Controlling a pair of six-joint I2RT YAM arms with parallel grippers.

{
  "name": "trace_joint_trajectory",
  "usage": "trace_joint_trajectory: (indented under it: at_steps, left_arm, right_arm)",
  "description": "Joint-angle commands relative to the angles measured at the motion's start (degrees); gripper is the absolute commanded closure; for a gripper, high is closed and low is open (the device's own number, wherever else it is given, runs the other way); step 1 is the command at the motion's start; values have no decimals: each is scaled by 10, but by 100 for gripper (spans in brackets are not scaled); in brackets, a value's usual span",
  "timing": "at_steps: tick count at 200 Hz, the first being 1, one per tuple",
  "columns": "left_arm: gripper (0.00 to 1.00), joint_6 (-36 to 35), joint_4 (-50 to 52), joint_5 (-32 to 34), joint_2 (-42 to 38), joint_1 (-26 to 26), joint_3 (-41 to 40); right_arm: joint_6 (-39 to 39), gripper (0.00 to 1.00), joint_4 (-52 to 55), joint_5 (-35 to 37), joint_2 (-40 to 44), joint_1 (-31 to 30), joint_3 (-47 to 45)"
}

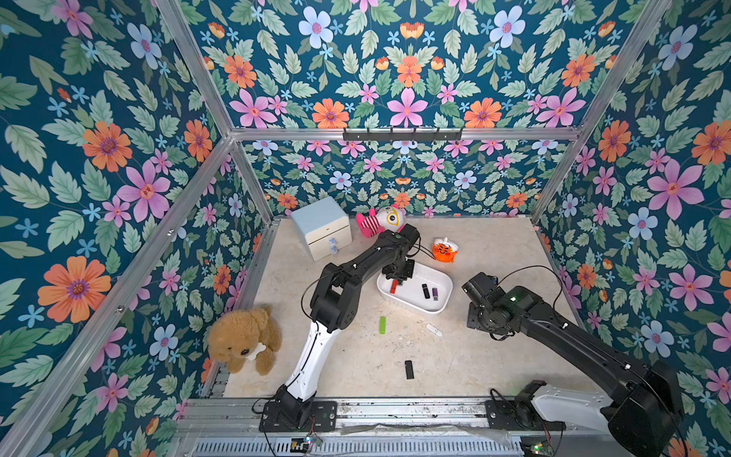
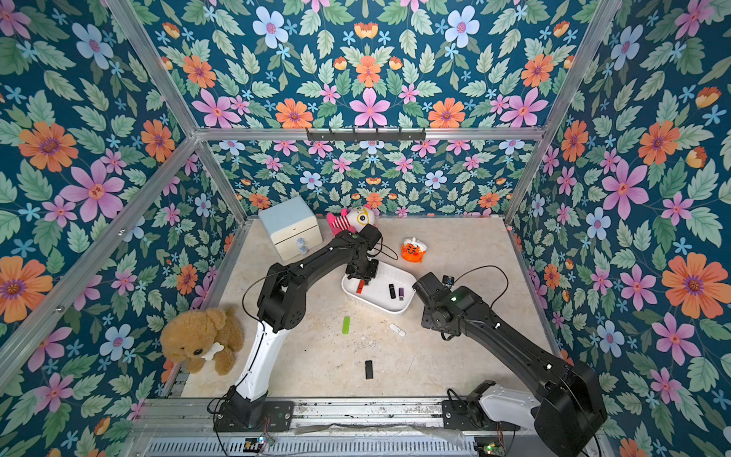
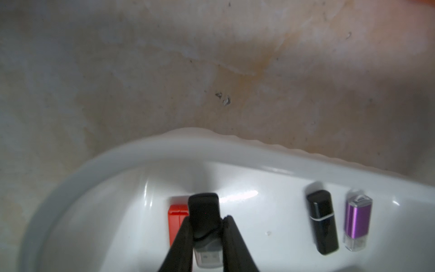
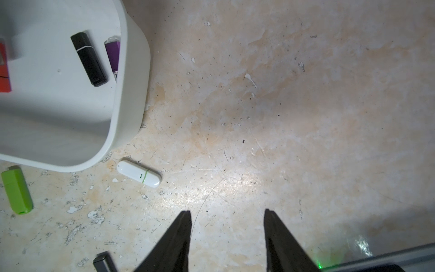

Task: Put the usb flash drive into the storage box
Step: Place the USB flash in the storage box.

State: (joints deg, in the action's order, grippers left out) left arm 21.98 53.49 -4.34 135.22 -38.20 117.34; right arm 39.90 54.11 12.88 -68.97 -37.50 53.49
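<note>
One black drive (image 3: 204, 213) between left fingers (image 3: 233, 243)

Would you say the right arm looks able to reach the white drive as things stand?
Probably yes: the right gripper is open and empty, and the white drive lies uncovered on the table beside the box.

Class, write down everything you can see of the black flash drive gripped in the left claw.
The black flash drive has a matte, plastic-looking body with a rounded end and a bare silver metal plug. The left claw pinches its sides over the white storage box, where it partly hides a red drive. Whether it touches the box floor cannot be told.
</note>
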Motion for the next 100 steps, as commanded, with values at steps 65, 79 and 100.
trace_joint_trajectory:
  at_steps: [65,79,100]
  left_arm:
    - [100,-4,-11,-12,14,-6,2]
    - [100,-3,-11,-13,16,-7,2]
    - [100,-1,-12,-12,16,-8,3]
  right_arm:
    - [8,47,-7,-6,-6,-2,-9]
    - [7,47,-9,-6,-8,-3,-9]
    - [4,46,-12,-8,-10,-5,-11]
